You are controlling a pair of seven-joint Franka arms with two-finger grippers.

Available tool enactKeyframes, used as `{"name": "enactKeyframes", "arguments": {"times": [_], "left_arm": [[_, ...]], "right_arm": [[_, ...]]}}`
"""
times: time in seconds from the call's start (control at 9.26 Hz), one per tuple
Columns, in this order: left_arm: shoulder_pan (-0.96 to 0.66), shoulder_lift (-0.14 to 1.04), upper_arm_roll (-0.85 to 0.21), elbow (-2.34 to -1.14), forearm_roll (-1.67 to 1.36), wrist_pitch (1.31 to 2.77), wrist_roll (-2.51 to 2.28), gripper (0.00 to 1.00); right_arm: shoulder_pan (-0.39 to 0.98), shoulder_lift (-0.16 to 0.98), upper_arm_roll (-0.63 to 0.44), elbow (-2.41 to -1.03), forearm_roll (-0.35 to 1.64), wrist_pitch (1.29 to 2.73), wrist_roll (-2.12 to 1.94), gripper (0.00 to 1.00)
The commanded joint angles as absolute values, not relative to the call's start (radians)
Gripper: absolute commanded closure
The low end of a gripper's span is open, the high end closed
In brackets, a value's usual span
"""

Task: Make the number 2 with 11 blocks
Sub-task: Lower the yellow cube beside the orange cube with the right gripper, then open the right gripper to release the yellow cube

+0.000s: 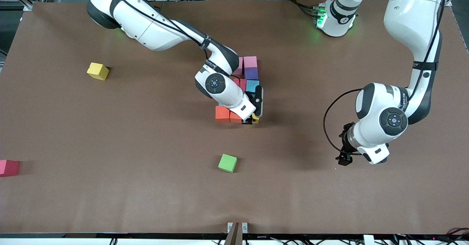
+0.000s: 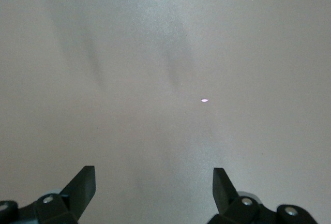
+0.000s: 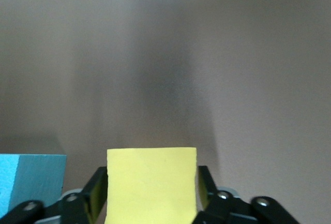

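Observation:
The number 2 stands partly built at mid-table, and my right arm hides its middle. A pink block (image 1: pixel 250 61), a purple block (image 1: pixel 251 73), a light blue block (image 1: pixel 252 86) and a red block (image 1: pixel 242 84) show. Two orange blocks (image 1: pixel 222 113) form the row nearest the camera. A yellow block (image 1: pixel 255 117) ends that row, beside a light blue block (image 3: pixel 31 180). My right gripper (image 1: pixel 253 120) is down around this yellow block (image 3: pixel 151 185). Its fingers (image 3: pixel 98 188) flank the block, slightly parted from its sides. My left gripper (image 1: pixel 342 158) waits open over bare table (image 2: pixel 155 79).
Another yellow cube (image 1: pixel 98 70) lies loose toward the right arm's end. A dark pink cube (image 1: pixel 8 167) sits at the table edge on that same end. A green cube (image 1: pixel 227 163) lies nearer the camera than the digit.

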State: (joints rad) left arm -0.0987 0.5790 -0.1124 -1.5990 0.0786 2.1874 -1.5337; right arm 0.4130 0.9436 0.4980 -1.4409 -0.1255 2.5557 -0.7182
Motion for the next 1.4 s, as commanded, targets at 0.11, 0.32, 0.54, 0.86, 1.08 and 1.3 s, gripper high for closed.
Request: {"name": "enactKeyframes", "arguments": {"times": [0.11, 0.32, 0.54, 0.86, 1.08, 1.3], "left_arm": [[-0.1, 0.578, -0.112, -1.568, 0.103, 2.175, -1.542, 0.0], [-0.081, 0.571, -0.11, -1.549, 0.135, 2.174, -1.505, 0.0], [-0.068, 0.549, -0.107, -1.548, 0.143, 2.174, -1.447, 0.0], [-0.063, 0.532, -0.107, -1.546, 0.184, 2.172, -1.422, 0.0], [-0.049, 0.503, -0.109, -1.545, 0.184, 2.166, -1.414, 0.0], [-0.051, 0.488, -0.11, -1.539, 0.184, 2.155, -1.414, 0.0]], "right_arm": [[0.394, 0.956, 0.522, -1.456, -0.112, 2.574, -0.744, 0.0], [0.394, 0.956, 0.525, -1.456, -0.112, 2.574, -0.742, 0.0], [0.387, 0.954, 0.551, -1.454, -0.11, 2.573, -0.735, 0.0], [0.367, 0.94, 0.597, -1.451, -0.103, 2.56, -0.732, 0.0], [0.367, 0.916, 0.6, -1.451, -0.035, 2.554, -0.735, 0.0], [0.342, 0.878, 0.618, -1.451, -0.031, 2.511, -0.733, 0.0]]}}
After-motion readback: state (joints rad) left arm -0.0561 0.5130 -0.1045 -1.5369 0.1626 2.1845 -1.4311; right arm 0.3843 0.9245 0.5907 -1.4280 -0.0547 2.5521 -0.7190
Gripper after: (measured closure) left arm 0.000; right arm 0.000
